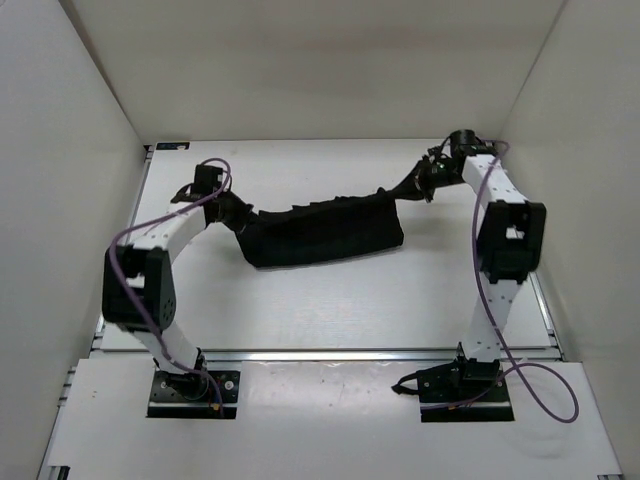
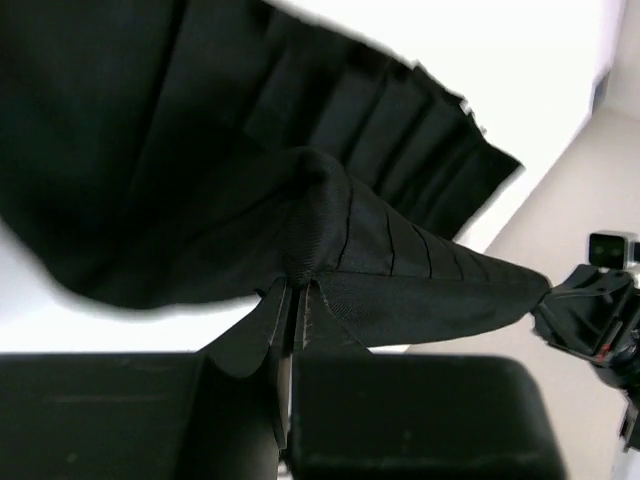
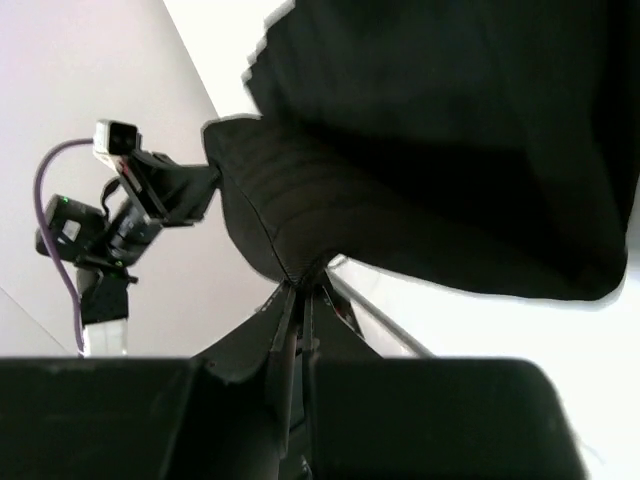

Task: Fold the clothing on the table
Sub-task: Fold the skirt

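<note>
Both grippers on the garment: my left gripper (image 2: 296, 292) is pinched nearly closed on a bunched edge of the clothing (image 1: 322, 233), the black pleated fabric rising straight out of its fingertips. My right gripper (image 3: 303, 288) is clamped tight on the opposite end of the same garment. Between the two grippers the clothing stretches as a long sagging band, its lower edge appearing to rest on the white tabletop (image 1: 300, 310). In the left wrist view, pleats fan out above and beyond the gripper. In the right wrist view, a thick fold juts left from the fingertips, with the bulk of the fabric spreading above and to the right.
</note>
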Robot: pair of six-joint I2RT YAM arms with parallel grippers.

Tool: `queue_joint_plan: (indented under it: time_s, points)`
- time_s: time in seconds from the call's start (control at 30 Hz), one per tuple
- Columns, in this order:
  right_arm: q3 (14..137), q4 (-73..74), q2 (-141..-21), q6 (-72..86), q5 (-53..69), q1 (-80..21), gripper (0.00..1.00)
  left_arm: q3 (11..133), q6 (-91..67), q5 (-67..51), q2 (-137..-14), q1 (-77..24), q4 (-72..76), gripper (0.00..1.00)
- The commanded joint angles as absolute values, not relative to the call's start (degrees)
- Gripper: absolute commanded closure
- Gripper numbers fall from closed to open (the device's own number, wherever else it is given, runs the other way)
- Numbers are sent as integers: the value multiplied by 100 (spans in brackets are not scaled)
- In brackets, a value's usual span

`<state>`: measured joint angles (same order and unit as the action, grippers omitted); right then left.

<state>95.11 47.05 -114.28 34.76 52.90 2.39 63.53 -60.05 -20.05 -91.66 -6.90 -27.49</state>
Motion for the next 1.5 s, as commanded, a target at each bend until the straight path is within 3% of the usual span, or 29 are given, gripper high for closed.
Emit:
queue_joint_plan:
  time_s: [0.0, 0.2, 0.27, 0.37, 0.43, 0.57, 0.7, 0.97, 1.2, 1.33, 1.47]
  points:
    - [11295, 4919, -12695, 3464, 5221, 290, 100, 7108, -5792, -1486, -9841, -501, -2601, 100]
    - [13524, 5616, -14176, 3130, 5081, 229, 100, 7628, -5871, -1460, -10511, -422, -2531, 99]
    - [13492, 5485, -14220, 3112, 5133, 246, 97, 7629, -5845, -1468, -10520, -439, -2522, 95]
    - [13526, 5458, -14265, 2927, 5081, 255, 100, 7384, -5932, -1503, -10398, -404, -2330, 94]
    - [13649, 5545, -14221, 2752, 4958, 255, 100, 7365, -5985, -1660, -10415, -343, -2110, 100]
    - [13588, 6037, -13774, 2330, 4511, 412, 100, 7847, -5968, -1907, -10415, -404, -2110, 100]
    - [11869, 6302, -12167, 2109, 4149, 562, 100, 7955, -5783, -2126, -10012, -492, -2452, 100]
    - [7968, 5609, -9206, 2285, 3859, 220, 100, 5661, -5477, -2312, -7938, -755, -2767, 100]
    - [4785, 4458, -6850, 2917, 4421, 360, 100, 3967, -5458, -2118, -6462, -1230, -3190, 100]
    - [4271, 4368, -6381, 3146, 4649, 220, 100, 3822, -5388, -2030, -5960, -1152, -3638, 100]
    - [5165, 4509, -6914, 3050, 4676, 377, 99, 4708, -5335, -1828, -6098, -985, -3858, 100]
